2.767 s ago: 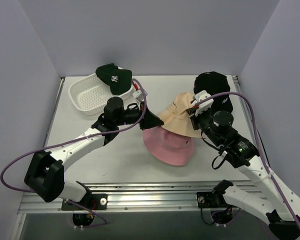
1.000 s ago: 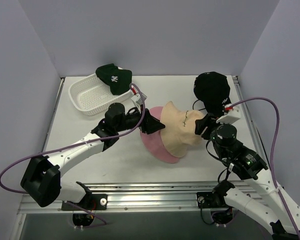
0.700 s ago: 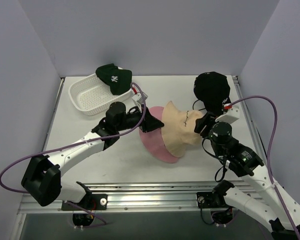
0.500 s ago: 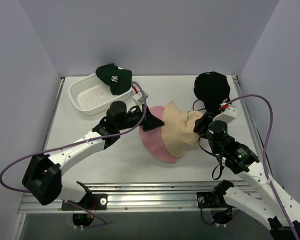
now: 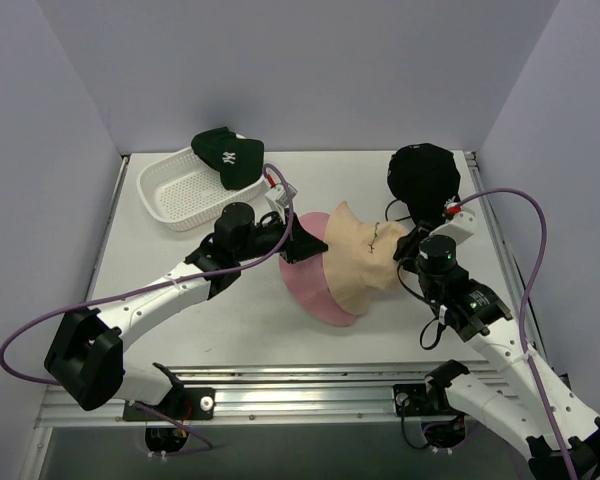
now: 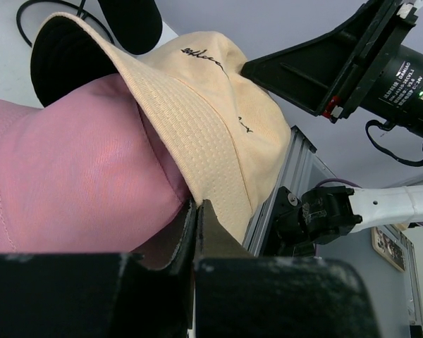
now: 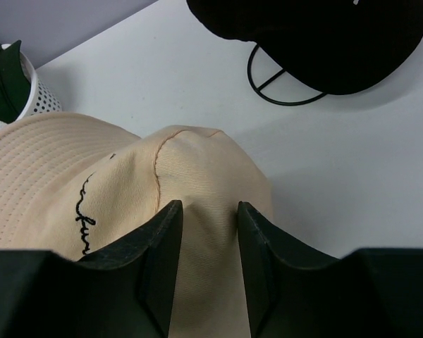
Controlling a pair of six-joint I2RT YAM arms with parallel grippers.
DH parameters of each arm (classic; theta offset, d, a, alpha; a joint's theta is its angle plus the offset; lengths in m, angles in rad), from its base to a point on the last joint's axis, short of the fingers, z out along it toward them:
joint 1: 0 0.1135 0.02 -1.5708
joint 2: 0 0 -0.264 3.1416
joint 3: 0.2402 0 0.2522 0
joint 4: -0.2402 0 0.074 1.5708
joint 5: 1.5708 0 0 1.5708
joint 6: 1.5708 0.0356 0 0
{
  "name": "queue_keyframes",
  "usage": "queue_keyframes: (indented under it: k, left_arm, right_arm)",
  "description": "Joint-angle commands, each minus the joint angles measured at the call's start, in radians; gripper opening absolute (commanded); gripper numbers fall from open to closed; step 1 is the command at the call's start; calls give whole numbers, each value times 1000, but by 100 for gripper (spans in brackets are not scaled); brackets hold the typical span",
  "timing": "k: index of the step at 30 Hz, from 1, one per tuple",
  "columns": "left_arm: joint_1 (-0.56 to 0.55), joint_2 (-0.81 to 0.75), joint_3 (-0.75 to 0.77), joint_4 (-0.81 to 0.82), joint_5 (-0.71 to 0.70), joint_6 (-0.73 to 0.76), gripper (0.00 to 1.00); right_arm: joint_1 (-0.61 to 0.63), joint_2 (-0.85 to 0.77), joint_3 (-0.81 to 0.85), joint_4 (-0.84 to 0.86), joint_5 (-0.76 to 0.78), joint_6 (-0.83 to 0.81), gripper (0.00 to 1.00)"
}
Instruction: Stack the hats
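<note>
The tan bucket hat [image 5: 365, 255] lies over the pink bucket hat [image 5: 315, 292] at mid table. My left gripper [image 5: 313, 243] is shut on the tan hat's brim at its left edge; in the left wrist view the closed gripper [image 6: 197, 205] meets the tan hat [image 6: 218, 120] above the pink hat [image 6: 77, 176]. My right gripper [image 5: 406, 250] is closing on a fold of the tan crown [image 7: 197, 169] between its fingers [image 7: 162, 232]. The black cap [image 5: 425, 175] lies at the back right. The dark green cap [image 5: 227, 155] rests on the basket's rim.
A white mesh basket [image 5: 170, 195] stands at the back left and also shows in the right wrist view [image 7: 39, 102]. The black cap [image 7: 324, 35] with its wire loop lies just beyond the tan hat. Walls close in the table on three sides.
The tan hat has been drawn from behind the pink hat onto it. In the last second the right wrist has edged slightly closer to the hat; the left arm holds still.
</note>
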Motion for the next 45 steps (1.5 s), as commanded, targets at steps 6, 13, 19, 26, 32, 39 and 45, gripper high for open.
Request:
queue_keyframes:
  k: [6,13,19,26,32,39,45]
  left_arm:
    - [-1,-38,7,-7,-42,15,2]
    - [-1,-67,15,-36,-55,19,4]
    - [1,-125,18,-101,-125,53,40]
    - [7,-110,30,-116,-131,62,48]
    - [10,-92,15,-98,-137,59,48]
    - [11,-121,-14,-133,-202,64,2]
    - [21,-136,-56,-127,-225,53,2]
  right_arm:
    - [-4,-26,-21,85,-34,-13,7]
    - [-2,10,92,77,-73,-103,0]
    - [2,53,199,48,-168,-151,0]
    - [22,88,222,71,-223,-161,0]
    - [59,96,235,93,-220,-161,0]
    - [140,103,264,77,-154,-169,0]
    - [179,94,262,93,-143,-180,0]
